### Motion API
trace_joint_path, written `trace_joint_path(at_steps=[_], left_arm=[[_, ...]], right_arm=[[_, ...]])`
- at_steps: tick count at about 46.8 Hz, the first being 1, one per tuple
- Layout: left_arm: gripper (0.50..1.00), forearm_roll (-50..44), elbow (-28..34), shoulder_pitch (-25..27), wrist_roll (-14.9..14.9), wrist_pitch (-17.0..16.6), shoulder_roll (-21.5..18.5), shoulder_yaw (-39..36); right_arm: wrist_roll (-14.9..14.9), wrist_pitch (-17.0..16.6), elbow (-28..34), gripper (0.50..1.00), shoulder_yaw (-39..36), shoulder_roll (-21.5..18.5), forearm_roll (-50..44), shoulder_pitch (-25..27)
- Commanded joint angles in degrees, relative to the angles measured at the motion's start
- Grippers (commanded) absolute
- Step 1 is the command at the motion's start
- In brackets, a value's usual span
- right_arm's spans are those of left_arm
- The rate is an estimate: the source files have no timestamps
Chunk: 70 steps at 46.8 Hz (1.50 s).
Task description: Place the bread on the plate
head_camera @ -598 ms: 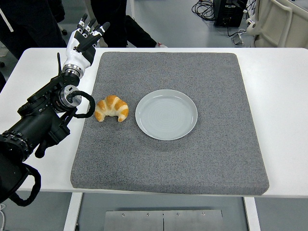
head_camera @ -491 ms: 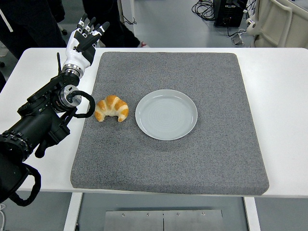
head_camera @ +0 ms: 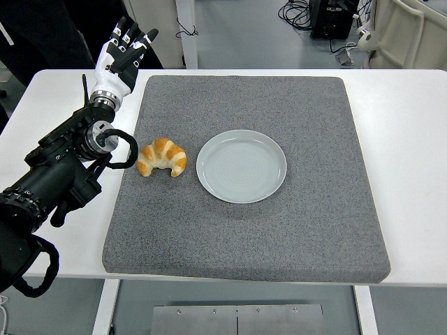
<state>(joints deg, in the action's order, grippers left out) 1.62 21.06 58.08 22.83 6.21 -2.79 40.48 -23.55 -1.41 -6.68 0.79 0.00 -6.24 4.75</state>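
Nearest us, the gray mat [head_camera: 279, 230] covered most of the white table [head_camera: 412, 139], its front edge just short of the table's near side. Above that, on the left part of the mat, lay the bread [head_camera: 162, 158] — a golden croissant, curved, its horns pointing toward us — and just beside it to the right sat the plate [head_camera: 241, 165], pale, round and bare. Bread and plate were close but apart, a narrow strip of mat between them. Nothing had been lifted yet, as we read it.

Further back, we had the left hand [head_camera: 121, 56] up over the table's far left corner, well apart from the bread, with the black forearm running in from the left edge. Its fingers [head_camera: 130, 35] were loosely spread and pointing up and away, holding nothing. The right arm was out of view.

So the step in hand, we judged, was the reach. To do it well we wanted the hand brought down and toward us over the croissant's thick middle, fingers kept wide until they straddled the hump, then closed gently — a flaky crust would crush under a hard squeeze. A clean lift first, not a drag, since the mat's nap looked grippy. Then a short carry right, over the rim, setting down at the plate's center.
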Motion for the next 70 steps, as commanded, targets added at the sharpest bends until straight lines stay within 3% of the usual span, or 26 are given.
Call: trace_joint_path(at_steps=[1,14,34,53,70], left_arm=[[0.969,0.23,0.03,0.19,-0.50,-0.06,-0.11,-0.05],[0.968,0.93,0.65,0.28,-1.20,-0.23,-1.69,-1.37],[0.966,3.65,10.66,2.48,-6.83,-4.10,-12.41,-11.91],[0.968,19.56,22.79,6.70,-9.20,-5.77,-22.34,-23.78],[0.978,27.65,30.09,8.28,-9.38,-5.86,-29.28,-28.17]], right_arm=[[0.00,0.00,0.00,1.000,0.00,0.00,0.00,0.00],[0.00,0.00,0.00,1.000,0.00,0.00,0.00,0.00],[0.00,0.00,0.00,1.000,0.00,0.00,0.00,0.00],[0.00,0.00,0.00,1.000,0.00,0.00,0.00,0.00],[0.00,0.00,0.00,1.000,0.00,0.00,0.00,0.00]])
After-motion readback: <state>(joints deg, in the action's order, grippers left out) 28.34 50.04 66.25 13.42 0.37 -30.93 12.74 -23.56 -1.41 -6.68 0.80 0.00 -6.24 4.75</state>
